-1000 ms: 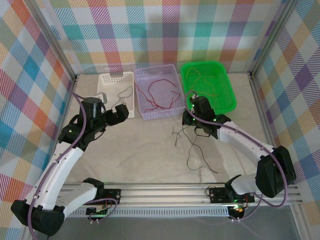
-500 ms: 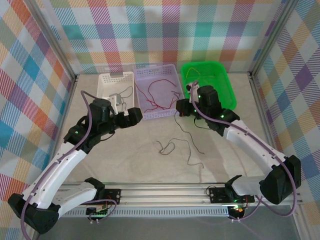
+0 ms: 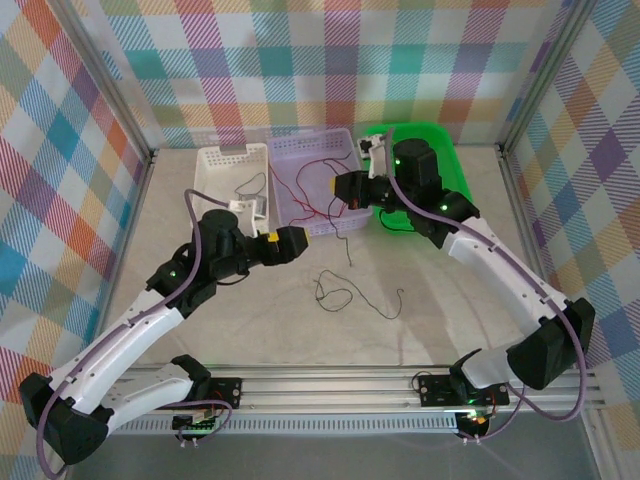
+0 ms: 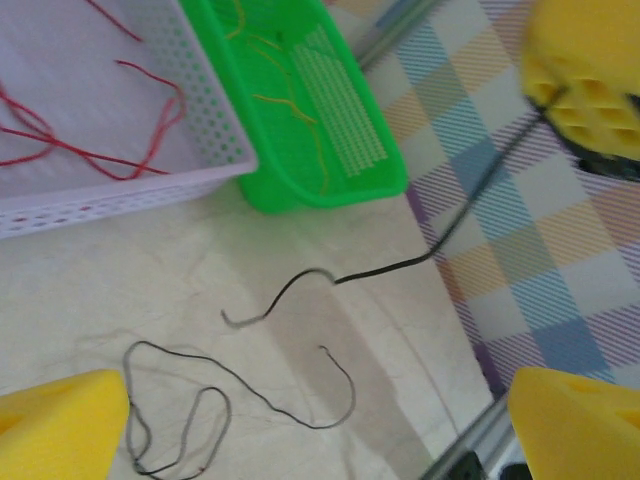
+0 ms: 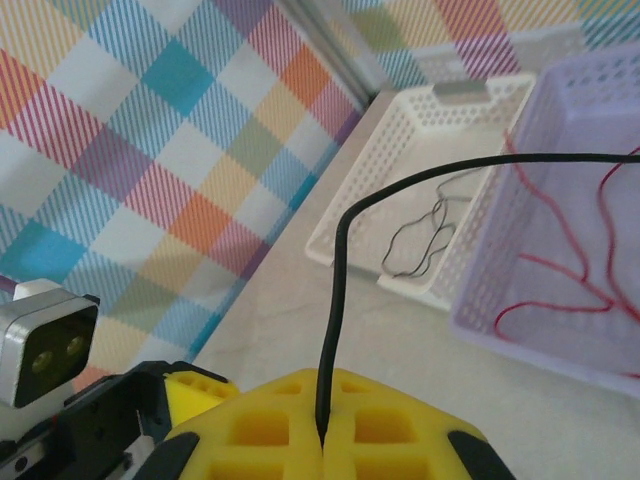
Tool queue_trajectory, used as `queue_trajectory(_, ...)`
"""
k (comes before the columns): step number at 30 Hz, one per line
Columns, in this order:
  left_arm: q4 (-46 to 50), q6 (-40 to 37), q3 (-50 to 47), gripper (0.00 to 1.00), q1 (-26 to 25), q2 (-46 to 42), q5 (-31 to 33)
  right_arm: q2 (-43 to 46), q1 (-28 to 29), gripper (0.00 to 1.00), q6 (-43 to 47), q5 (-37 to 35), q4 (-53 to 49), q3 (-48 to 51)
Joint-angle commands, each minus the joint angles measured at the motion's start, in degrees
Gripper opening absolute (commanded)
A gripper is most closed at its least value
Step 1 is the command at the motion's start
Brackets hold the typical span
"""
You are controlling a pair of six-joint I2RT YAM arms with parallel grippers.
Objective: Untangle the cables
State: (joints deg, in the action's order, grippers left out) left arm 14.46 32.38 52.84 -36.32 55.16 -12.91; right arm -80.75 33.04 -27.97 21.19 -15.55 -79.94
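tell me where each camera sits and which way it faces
Top: above, behind the left arm and right arm, looking down at the table.
Left wrist: on the open left gripper, facing the green basket and a loose cable.
Right wrist: on the right gripper, shut on a black cable, facing the white basket.
Shared: the purple basket, in all three.

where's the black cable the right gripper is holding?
Top view, centre: the held black cable hangs from the right gripper by the purple basket's near right corner, tail near the looped black cable.

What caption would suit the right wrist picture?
Right gripper pinches a black cable, with the white basket and purple basket beyond.
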Motion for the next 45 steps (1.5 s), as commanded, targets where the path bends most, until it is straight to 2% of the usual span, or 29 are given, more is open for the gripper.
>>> queue_trajectory(1,-9.2,0.5,-1.6,0.97,-1.8,-1.6,-3.4,-2.0,0.4,0.00,-4.4,6.7,-1.3,-1.3)
queue_trajectory(5,-10.7,-0.2,-2.2,0.97,-3.8,-1.1,-3.0,-3.4,0.9,0.00,-6.6,10.3,-1.1,-1.1)
queue_trajectory(11,-11.3,-1.2,-2.3,0.95,-6.6,0.8,-2.0,-4.2,2.7,0.00,-7.3,11.3,-1.8,-0.8)
queue_trajectory(18,-8.3,-4.1,-0.8,0.85,-9.3,3.3,1.5,-3.7,4.2,0.00,-7.6,11.8,-2.5,-0.8)
queue_trajectory(29,-6.3,-7.0,0.1,0.41,-11.5,4.0,5.6,-3.1,5.2,0.00,-8.1,12.0,-2.7,-0.2)
queue_trajectory(36,-5.8,-7.5,0.3,0.21,-11.9,3.6,6.4,-2.8,5.5,0.00,-8.2,11.8,-2.7,0.6)
queue_trajectory(40,-5.2,-7.9,0.4,0.00,-12.0,3.1,6.6,-2.1,5.5,0.00,-8.1,9.8,-3.0,1.5)
queue_trajectory(45,-3.5,-7.6,0.3,0.00,-12.0,1.8,8.9,-0.9,5.4,0.02,-6.7,5.4,-5.4,2.2)
